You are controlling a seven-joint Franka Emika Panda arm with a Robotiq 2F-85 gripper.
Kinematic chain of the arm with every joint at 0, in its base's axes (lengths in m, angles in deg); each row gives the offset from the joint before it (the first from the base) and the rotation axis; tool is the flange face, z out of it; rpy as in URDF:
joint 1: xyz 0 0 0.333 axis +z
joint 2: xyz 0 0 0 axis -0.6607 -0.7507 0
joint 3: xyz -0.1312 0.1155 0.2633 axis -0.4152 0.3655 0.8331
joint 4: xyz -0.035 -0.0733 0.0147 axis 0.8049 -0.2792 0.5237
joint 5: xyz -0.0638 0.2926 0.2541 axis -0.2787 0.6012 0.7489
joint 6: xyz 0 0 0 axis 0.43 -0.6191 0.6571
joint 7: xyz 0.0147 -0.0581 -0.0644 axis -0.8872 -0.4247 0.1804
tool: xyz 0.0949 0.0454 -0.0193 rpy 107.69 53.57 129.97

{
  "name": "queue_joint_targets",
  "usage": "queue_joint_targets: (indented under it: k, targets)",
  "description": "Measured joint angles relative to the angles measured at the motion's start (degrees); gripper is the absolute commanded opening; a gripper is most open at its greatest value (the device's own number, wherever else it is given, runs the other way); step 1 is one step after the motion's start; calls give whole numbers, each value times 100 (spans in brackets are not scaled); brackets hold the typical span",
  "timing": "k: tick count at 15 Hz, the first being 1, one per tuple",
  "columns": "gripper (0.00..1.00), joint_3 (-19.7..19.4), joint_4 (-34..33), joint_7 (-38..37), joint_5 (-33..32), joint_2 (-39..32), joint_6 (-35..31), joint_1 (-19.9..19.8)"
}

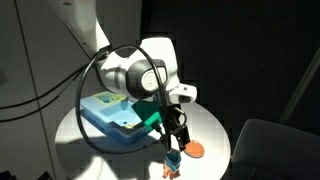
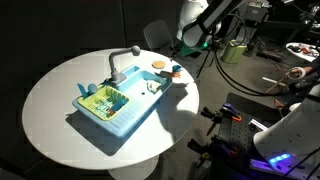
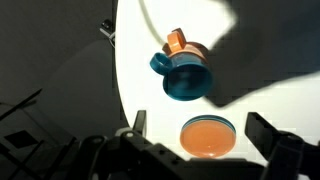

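Claw, jaws apart and empty, hangs above blue cup on table; cup sits at orange disc's 12 o'clock. Likely mid-approach; a grasp calls for straight descent.

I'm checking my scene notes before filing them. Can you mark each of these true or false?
1. The fingers are spread open and hold nothing. True.
2. The orange plate lies inside the toy sink. False: it lies on the table, beside the blue cup.
3. The table is round and white. True.
4. The toy sink is red. False: it is blue, with a green rack in it.
5. The wrist view shows the plate between the fingers. True.
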Motion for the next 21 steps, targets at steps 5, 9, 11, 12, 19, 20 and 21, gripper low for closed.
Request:
queue_joint_targets:
  k: [5,9,11,12,19,20,21]
  targets:
    - [100,11,78,-91,356,96,300,-191]
    - [100,127,87,-65,643,98,483,-374]
    - [100,272,82,55,825,99,553,-500]
    - [100,353,76,147,909,99,574,-566]
    - [100,571,27,662,1058,100,749,-771]
    - [100,571,19,743,1055,100,778,-789]
    - [100,572,9,826,1048,100,800,-811]
